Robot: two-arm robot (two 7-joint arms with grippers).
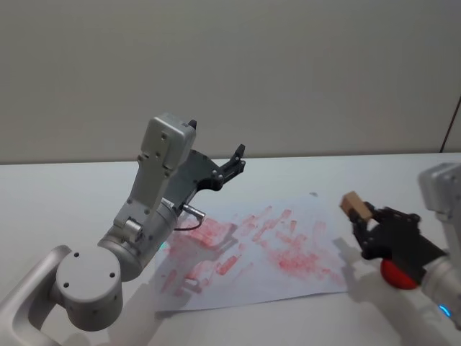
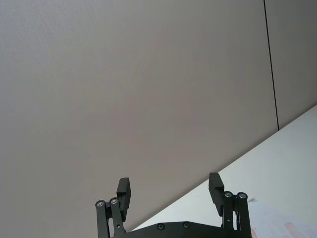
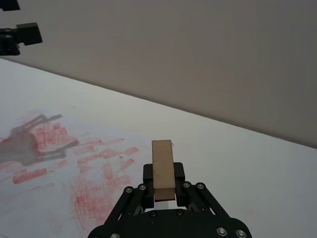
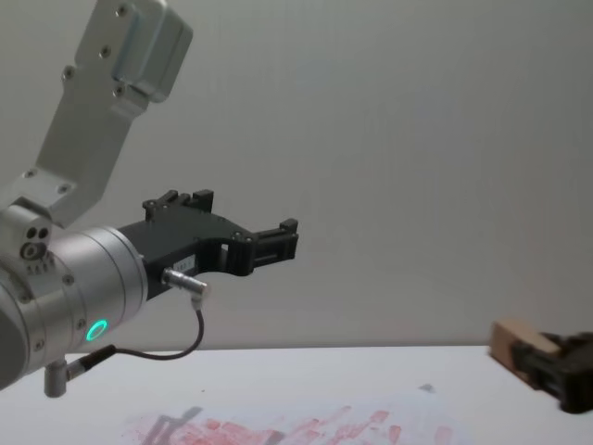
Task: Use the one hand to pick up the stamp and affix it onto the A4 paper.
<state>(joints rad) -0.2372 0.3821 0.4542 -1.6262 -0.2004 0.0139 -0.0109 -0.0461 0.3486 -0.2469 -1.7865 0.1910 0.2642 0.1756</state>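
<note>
Right hand (image 1: 362, 216) grips stamp (image 1: 352, 204) above white table (image 1: 65, 194), beige wall (image 1: 230, 65) behind.

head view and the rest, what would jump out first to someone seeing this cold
The A4 paper, smeared with red-pink stamp prints, lies in the middle of the white table. On the right, the right gripper is shut on the stamp, a small wooden block held above the table just past the paper's right edge. The left gripper hangs open in the air, raised high over the paper's left part.
</note>
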